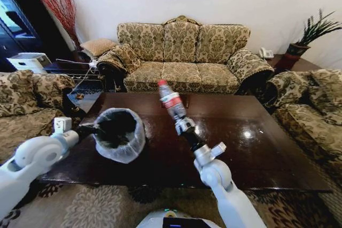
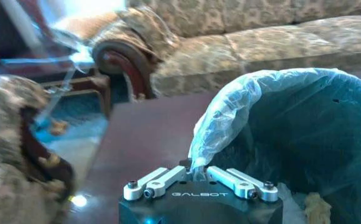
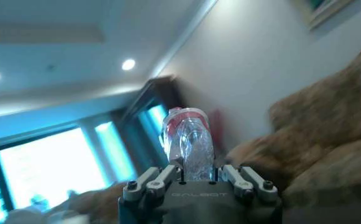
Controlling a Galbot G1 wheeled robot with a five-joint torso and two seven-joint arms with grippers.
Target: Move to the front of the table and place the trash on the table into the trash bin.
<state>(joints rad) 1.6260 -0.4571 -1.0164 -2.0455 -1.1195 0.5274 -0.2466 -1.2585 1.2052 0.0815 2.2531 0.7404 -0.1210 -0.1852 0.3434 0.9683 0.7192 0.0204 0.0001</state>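
Observation:
The trash bin [image 1: 118, 134], black with a translucent white liner, is roughly upright over the left part of the dark brown table [image 1: 251, 148], its mouth facing up. My left gripper [image 1: 95, 130] is shut on the bin's rim and liner [image 2: 213, 126]. A pale scrap [image 2: 316, 208] lies inside the bin. My right gripper [image 1: 185, 126] is raised above the table's middle, shut on a clear bottle [image 1: 171, 101] with a red cap. The bottle [image 3: 189, 142] stands up between the fingers, cap end away from the wrist.
Floral sofas ring the table: one behind [image 1: 184, 54], one at the left [image 1: 26, 105], one at the right [image 1: 312, 105]. A small reddish item [image 1: 185, 101] lies on the table behind the bottle. A patterned rug [image 1: 96, 206] covers the floor at the table's near edge.

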